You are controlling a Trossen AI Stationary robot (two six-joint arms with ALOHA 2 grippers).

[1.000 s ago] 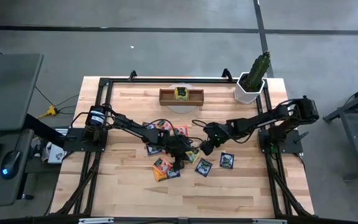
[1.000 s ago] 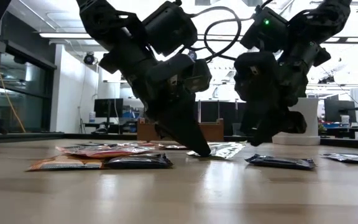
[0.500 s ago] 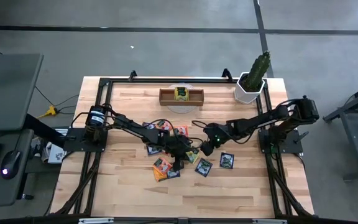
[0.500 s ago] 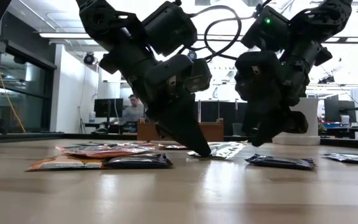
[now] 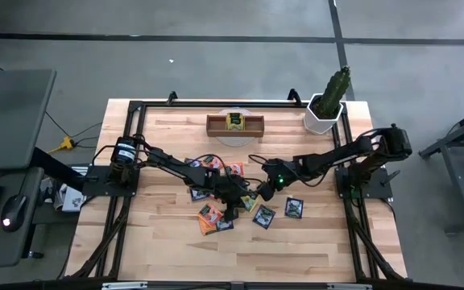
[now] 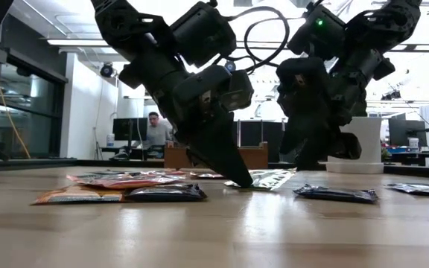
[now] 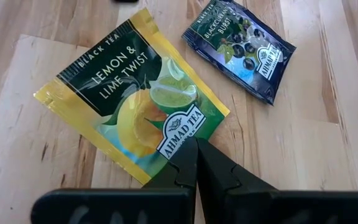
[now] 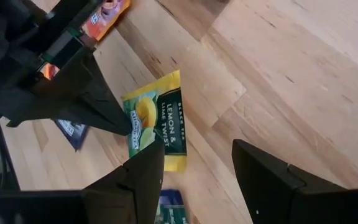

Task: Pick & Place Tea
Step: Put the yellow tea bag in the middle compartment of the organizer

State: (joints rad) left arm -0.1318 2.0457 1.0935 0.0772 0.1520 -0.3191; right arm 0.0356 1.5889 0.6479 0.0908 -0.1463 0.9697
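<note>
While the left gripper (image 7: 196,155), fingers shut, presses its tip on the yellow-green lemon-lime sachet (image 7: 132,106) lying flat mid-table beside a dark blue sachet (image 7: 241,46), the right gripper (image 8: 194,165) hovers open just above it.

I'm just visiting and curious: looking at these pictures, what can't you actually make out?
- High view: the yellow-green tea sachet lies partly hidden under both arms where the left gripper presses it.
- High view: labels on the sachet pile are too small to read.
- High view: what sits in the wooden tray is too small to identify.
</note>
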